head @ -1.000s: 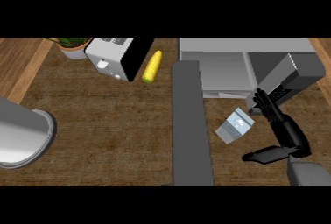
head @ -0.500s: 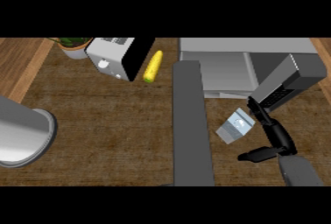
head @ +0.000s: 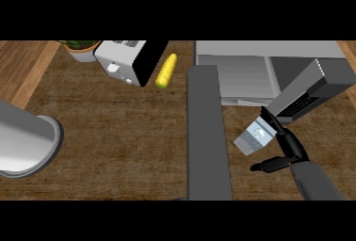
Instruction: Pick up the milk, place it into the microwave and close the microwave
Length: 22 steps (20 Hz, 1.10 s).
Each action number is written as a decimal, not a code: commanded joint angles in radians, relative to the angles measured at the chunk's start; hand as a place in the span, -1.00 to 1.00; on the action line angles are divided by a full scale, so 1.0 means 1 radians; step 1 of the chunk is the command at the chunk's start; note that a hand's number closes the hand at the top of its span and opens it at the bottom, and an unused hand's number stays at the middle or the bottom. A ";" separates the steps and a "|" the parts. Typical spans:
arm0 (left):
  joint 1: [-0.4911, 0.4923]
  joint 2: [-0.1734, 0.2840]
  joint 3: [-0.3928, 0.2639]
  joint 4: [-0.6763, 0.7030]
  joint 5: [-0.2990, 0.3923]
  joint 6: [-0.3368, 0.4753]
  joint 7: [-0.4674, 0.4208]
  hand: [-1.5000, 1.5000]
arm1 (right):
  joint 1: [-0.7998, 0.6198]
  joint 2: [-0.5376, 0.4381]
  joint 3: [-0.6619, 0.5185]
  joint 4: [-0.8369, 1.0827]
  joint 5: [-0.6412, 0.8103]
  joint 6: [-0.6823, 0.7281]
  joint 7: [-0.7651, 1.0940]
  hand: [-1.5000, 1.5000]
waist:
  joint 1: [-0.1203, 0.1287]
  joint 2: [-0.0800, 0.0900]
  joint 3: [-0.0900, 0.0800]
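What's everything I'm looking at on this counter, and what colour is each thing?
Milk carton: one, grey-white, right of centre, beside the hand.
Microwave: one, grey, top right, its door swung open.
Toaster: one, white and black, top left.
Corn cob: one, yellow, beside the toaster.
Potted plant: one, green in a pale pot, top left corner.
Pot: one, grey metal, left edge.
Counter: one, brown wood.
Microwave door: grey, centre.
Right hand: black, touching the carton.

Counter (head: 125,141) rough dark wood; microwave (head: 243,70) matt grey metal.
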 commanded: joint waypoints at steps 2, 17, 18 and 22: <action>0.035 -0.031 -0.015 -0.092 0.024 0.000 0.028 -1.00 | -0.050 0.003 -0.017 0.116 -0.005 0.060 -0.110 -1.00 | 0.004 0.001 0.001; 0.026 0.008 0.020 -0.018 0.091 -0.044 0.021 -1.00 | -0.101 0.074 -0.008 0.160 -0.006 0.055 -0.173 1.00 | 0.018 0.006 0.002; 0.005 0.032 0.037 -0.018 0.094 -0.017 0.030 -1.00 | -0.129 0.091 -0.006 0.150 -0.015 0.100 -0.143 1.00 | 0.010 0.004 0.001; -0.018 0.034 0.043 -0.016 0.078 -0.008 0.032 -1.00 | -0.106 0.079 -0.022 0.160 -0.033 0.102 -0.184 1.00 | 0.004 0.006 0.002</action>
